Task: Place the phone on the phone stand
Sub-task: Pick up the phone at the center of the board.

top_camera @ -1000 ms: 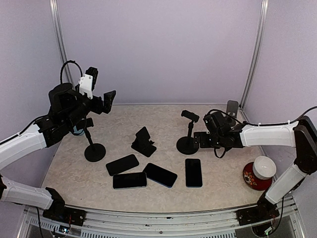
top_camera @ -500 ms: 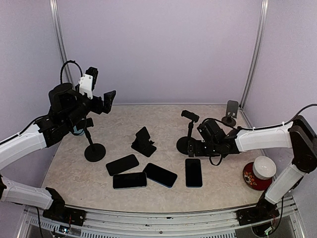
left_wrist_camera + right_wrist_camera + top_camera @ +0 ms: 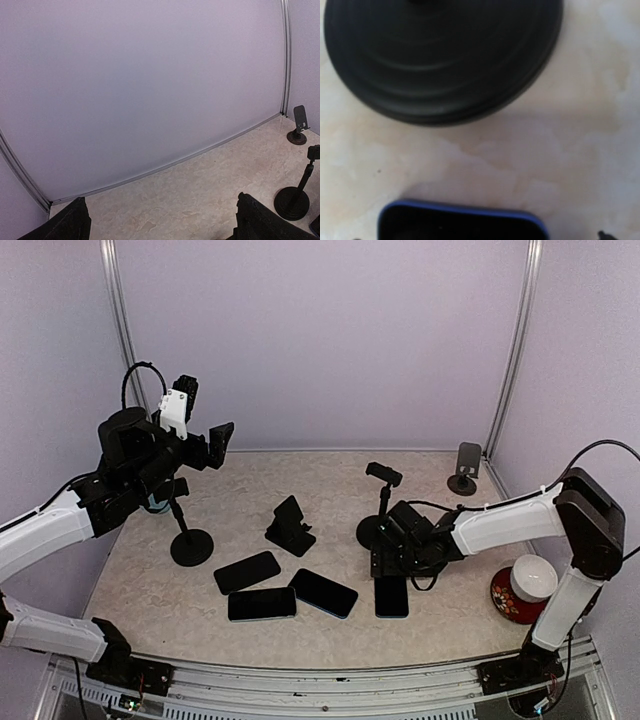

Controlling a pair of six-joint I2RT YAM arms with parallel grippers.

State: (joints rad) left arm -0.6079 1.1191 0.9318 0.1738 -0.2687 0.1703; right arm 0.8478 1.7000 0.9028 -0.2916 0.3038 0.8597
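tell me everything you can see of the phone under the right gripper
The phone is a thin, dark, glossy slab with a blue rim and rounded corners, lying flat on the marbled table. Its far end sits under the right gripper; contact is unclear. The round black base of the phone stand lies just beyond, apart from it.

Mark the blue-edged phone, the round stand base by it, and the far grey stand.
blue-edged phone [image 3: 462,225]: right wrist, upper screen end.
round stand base [image 3: 440,55]: right wrist, disc centre.
grey stand [image 3: 469,454]: top external, upright plate.
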